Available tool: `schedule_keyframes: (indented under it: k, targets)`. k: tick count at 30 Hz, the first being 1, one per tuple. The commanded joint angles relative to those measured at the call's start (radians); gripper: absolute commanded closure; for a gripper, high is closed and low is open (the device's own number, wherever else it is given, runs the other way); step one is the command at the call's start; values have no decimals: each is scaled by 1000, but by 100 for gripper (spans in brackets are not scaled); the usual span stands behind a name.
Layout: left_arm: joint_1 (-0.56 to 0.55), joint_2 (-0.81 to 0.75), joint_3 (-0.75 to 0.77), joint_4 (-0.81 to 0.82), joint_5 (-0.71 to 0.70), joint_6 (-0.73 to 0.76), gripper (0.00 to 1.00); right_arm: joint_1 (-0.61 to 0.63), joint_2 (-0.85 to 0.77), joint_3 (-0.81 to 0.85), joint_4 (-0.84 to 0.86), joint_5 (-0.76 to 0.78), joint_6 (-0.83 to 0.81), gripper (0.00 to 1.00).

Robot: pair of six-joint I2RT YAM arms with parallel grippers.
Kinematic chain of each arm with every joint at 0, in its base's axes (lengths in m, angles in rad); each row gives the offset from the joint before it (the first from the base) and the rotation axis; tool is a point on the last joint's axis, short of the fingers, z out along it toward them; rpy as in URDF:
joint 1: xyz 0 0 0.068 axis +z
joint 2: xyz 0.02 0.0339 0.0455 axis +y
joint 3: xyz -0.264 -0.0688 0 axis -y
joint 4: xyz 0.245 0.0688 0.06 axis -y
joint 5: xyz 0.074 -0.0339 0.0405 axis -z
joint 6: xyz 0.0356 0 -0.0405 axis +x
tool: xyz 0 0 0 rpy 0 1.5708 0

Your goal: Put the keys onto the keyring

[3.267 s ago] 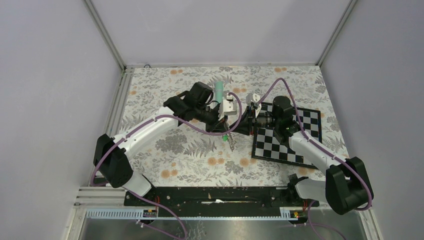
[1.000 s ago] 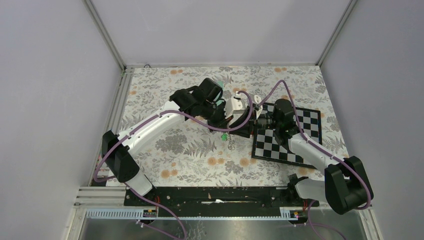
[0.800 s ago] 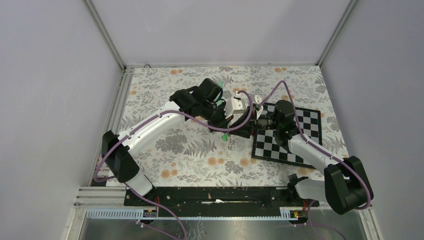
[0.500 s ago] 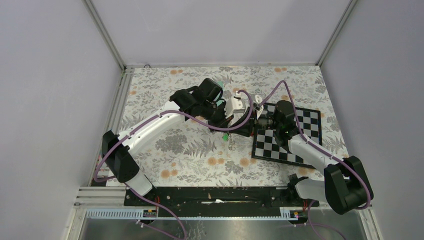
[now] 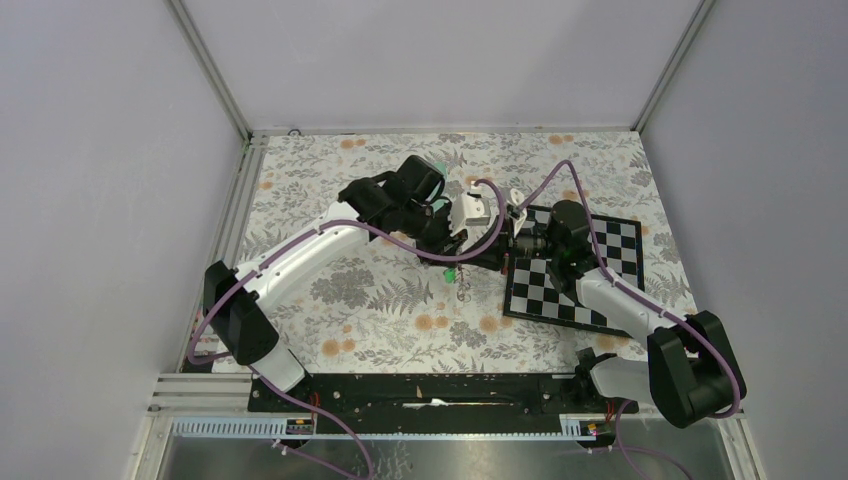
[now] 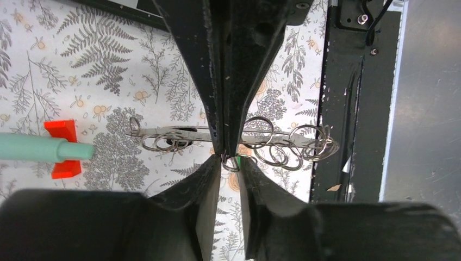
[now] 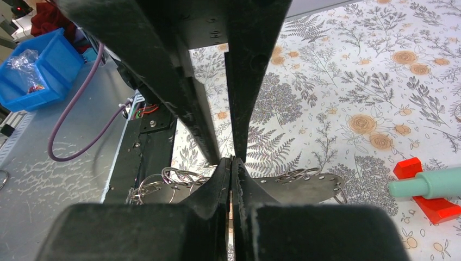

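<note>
Floral tablecloth [image 5: 380, 300] stretches wide around left tool [image 6: 230, 163], slightly spread, and right tool [image 7: 231, 159], pressed together at the keyring [image 7: 304, 189].

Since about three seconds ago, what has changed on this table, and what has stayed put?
The left arm swung a little toward the right arm, mostly covering the teal stick from above. In the last second the right fingers closed and the left fingers parted slightly. The strap with rings, green key and checkered board stayed put.
</note>
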Motion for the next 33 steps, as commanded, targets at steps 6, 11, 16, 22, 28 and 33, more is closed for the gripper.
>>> schedule_keyframes:
  k: [6, 11, 16, 22, 28, 33]
  targets:
    - [84, -74, -14, 49, 158, 70, 53, -41, -38, 81, 52, -35, 38, 100]
    - [102, -116, -76, 116, 169, 63, 47, -56, -40, 97, 86, -74, 57, 100]
    - [102, -161, -155, 211, 185, 101, 43, -66, -42, 85, 130, -90, 96, 100]
    - [102, -197, -246, 336, 241, 140, 31, -67, -39, 78, 164, -115, 112, 100]
    - [98, -168, -247, 371, 280, 130, 30, -66, -39, 69, 166, -125, 107, 100]
    - [90, -136, -233, 372, 295, 115, 42, -67, -39, 64, 166, -127, 105, 100]
